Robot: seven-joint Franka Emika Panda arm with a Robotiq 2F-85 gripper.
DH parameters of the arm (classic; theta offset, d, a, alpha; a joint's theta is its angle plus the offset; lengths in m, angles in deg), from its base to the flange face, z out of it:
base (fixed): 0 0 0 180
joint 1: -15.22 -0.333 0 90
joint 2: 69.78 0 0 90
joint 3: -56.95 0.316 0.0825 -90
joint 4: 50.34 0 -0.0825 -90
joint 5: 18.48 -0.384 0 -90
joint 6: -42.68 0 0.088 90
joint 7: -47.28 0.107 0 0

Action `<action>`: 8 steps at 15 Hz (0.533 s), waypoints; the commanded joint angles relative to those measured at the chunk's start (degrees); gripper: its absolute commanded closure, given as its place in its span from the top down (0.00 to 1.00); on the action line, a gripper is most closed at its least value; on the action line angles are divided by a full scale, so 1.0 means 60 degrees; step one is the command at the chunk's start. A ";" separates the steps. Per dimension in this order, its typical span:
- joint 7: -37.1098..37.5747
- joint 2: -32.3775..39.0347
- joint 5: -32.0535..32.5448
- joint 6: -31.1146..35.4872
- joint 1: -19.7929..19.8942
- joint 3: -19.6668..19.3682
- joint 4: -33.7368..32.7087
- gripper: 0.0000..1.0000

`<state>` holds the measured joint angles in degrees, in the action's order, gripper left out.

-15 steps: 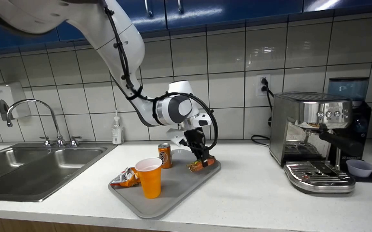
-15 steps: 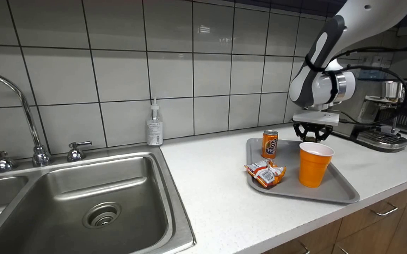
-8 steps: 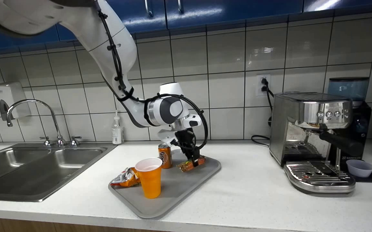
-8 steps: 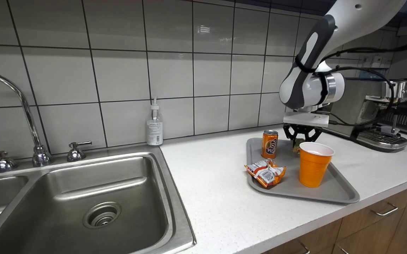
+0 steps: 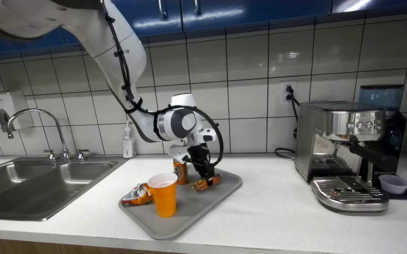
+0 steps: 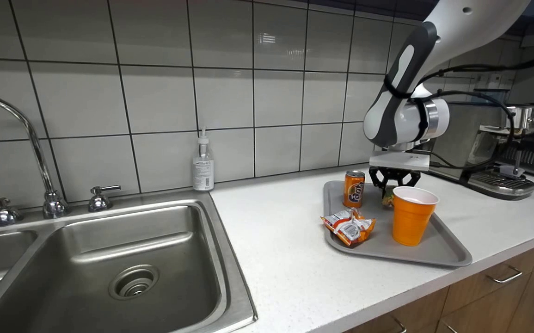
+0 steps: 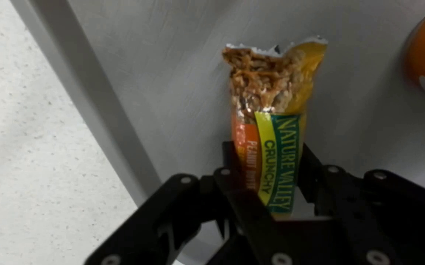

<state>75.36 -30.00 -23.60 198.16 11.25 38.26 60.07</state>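
Observation:
A snack bar in a clear, orange, yellow and green wrapper (image 7: 269, 88) sits lengthwise between the black fingers of my gripper (image 7: 267, 158) in the wrist view, a finger against each long side. In an exterior view the bar (image 5: 199, 186) lies at or just above the grey tray (image 5: 198, 215); contact with the tray cannot be made out. An orange Fanta can (image 6: 354, 189) stands near the gripper on the tray. Toward the front are an orange cup (image 6: 414, 219) and a crumpled orange snack bag (image 6: 350, 226). The cup partly hides the bar in that view.
Left of the tray is a steel sink (image 5: 53, 180) with a faucet (image 5: 60, 132) and a pump bottle (image 5: 128, 143). An espresso machine (image 5: 340, 141) stands to the right, beside a small bowl (image 5: 394, 184). A tiled wall backs the counter, under blue cabinets (image 5: 256, 14).
Arm and bar have moved left in both exterior views, toward the can, then come down slightly nearer the tray. Can, cup and bag have stayed where they were.

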 commanded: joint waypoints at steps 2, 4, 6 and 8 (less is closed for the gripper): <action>0.0134 -0.0255 0.0169 0.0066 -0.0048 -0.0027 0.0272 0.73; 0.0126 -0.0339 0.0167 0.0108 -0.0055 -0.0033 0.0340 0.88; 0.0105 -0.0429 0.0166 0.0164 -0.0055 -0.0037 0.0408 0.99; 0.0097 -0.0534 0.0187 0.0252 -0.0081 -0.0067 0.0497 1.00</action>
<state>75.36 -30.26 -23.58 198.63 11.24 38.24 60.37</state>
